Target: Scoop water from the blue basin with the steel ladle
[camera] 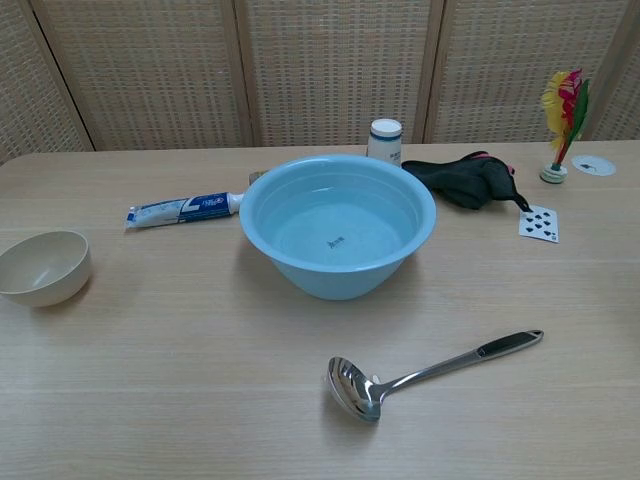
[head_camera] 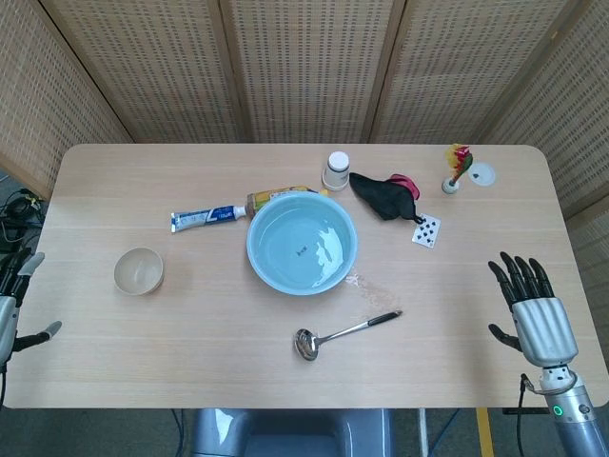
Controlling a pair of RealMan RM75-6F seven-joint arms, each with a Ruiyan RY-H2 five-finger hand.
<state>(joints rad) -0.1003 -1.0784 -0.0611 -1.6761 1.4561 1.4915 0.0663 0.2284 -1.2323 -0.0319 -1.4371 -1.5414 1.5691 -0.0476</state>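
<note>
The blue basin (head_camera: 302,241) (camera: 338,225) holds water and sits mid-table. The steel ladle (head_camera: 344,332) (camera: 430,371) lies flat on the table in front of it, bowl to the left, dark-tipped handle pointing right. My right hand (head_camera: 529,305) hovers at the table's right edge, fingers spread, holding nothing, well right of the ladle's handle. My left hand (head_camera: 13,295) shows only partly at the left edge, fingers apart and empty. Neither hand appears in the chest view.
A beige bowl (head_camera: 139,270) (camera: 42,266) sits left. Behind the basin lie a toothpaste tube (head_camera: 209,218) (camera: 183,210), a white jar (head_camera: 336,170) (camera: 385,138), a black cloth (head_camera: 385,195) (camera: 465,180), a playing card (head_camera: 427,230) (camera: 539,222) and a shuttlecock (head_camera: 456,168) (camera: 563,120).
</note>
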